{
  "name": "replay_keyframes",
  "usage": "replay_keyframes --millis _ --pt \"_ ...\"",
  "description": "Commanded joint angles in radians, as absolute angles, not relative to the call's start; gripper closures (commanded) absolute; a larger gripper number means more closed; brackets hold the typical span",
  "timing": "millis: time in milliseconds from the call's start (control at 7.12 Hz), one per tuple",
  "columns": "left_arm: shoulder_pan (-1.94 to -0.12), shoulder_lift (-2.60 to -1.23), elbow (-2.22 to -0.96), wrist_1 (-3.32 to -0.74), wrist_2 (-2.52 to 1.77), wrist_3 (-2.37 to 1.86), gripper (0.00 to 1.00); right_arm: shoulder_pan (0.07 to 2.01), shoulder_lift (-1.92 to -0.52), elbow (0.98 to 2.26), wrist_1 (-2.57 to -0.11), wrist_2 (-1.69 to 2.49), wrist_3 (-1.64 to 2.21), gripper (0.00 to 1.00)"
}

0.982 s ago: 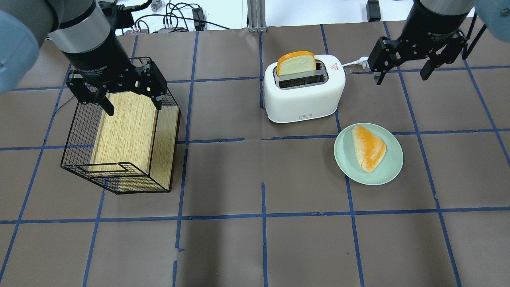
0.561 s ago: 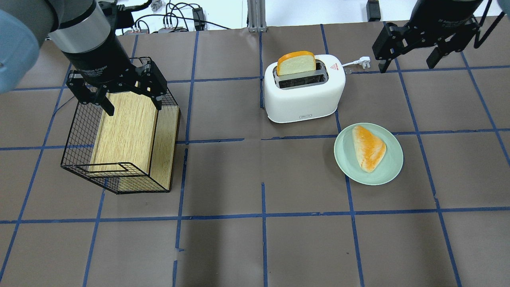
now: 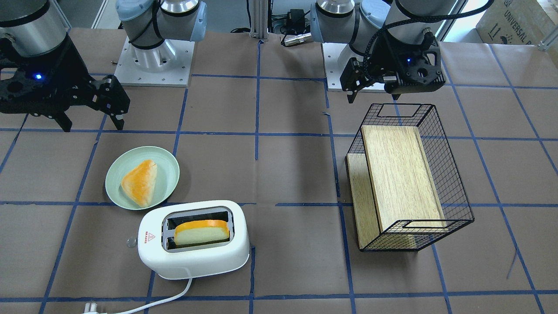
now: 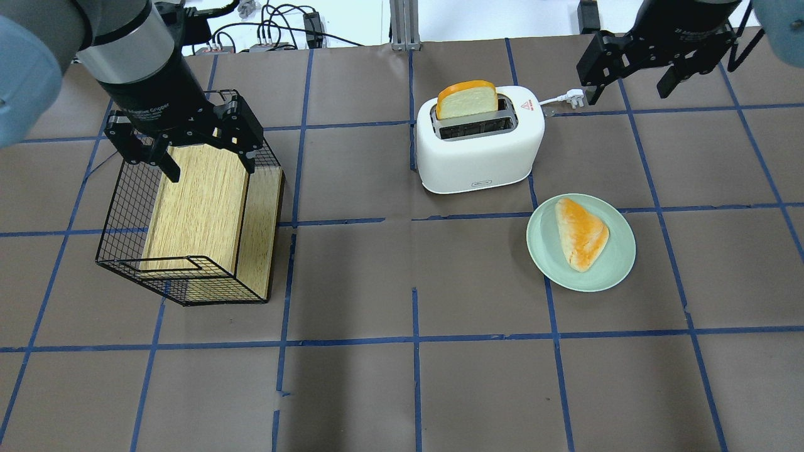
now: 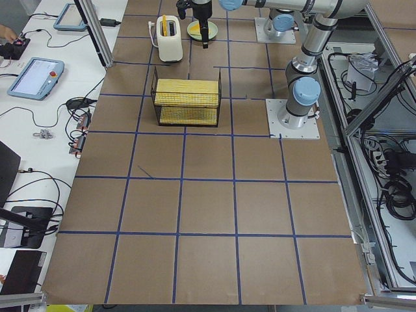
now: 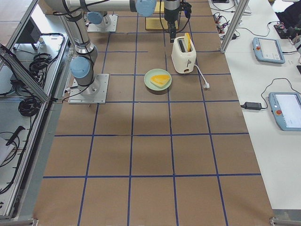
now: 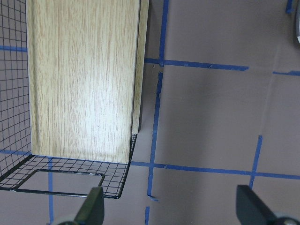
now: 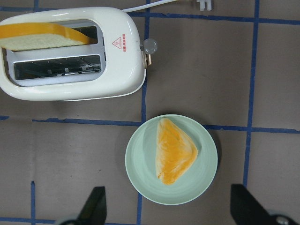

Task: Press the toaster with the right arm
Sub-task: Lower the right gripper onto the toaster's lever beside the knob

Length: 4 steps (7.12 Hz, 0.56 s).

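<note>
Right gripper [image 4: 628,93] hangs clear of the toaster [image 4: 480,150], off its knob end, fingers wide, holding nothing. Left gripper [image 4: 210,168] hangs above the wire basket [image 4: 119,213], fingers likewise wide.

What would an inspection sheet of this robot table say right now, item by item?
Surface: brown table with blue tape grid.
Job's things: white toaster, a bread slice standing high in one slot; side knob untouched.
Clutter: green plate with a bread piece beside toaster; black wire basket with a wooden board inside.
Grippers: right gripper open, raised, apart from toaster; left gripper open over the basket.
Cables: toaster's white cord lies loose, plug on the table.
Surroundings: tablets on the side bench; wires behind the table.
</note>
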State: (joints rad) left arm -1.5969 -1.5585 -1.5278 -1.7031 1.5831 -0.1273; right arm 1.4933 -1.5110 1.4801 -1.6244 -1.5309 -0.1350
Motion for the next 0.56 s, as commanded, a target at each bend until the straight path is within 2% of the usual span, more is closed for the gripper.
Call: replay_keyframes --millis 0,421 --pt "-1.597 -1.559 -1.528 -1.704 1.583 -0.127 0.0 1.477 -1.464 1.471 -1.631 -1.392 -0.165 0.99" --pt "-1.597 -1.559 -1.528 -1.704 1.583 -0.127 0.0 1.347 -1.337 1.459 -1.695 -1.245 -0.309 0.98"
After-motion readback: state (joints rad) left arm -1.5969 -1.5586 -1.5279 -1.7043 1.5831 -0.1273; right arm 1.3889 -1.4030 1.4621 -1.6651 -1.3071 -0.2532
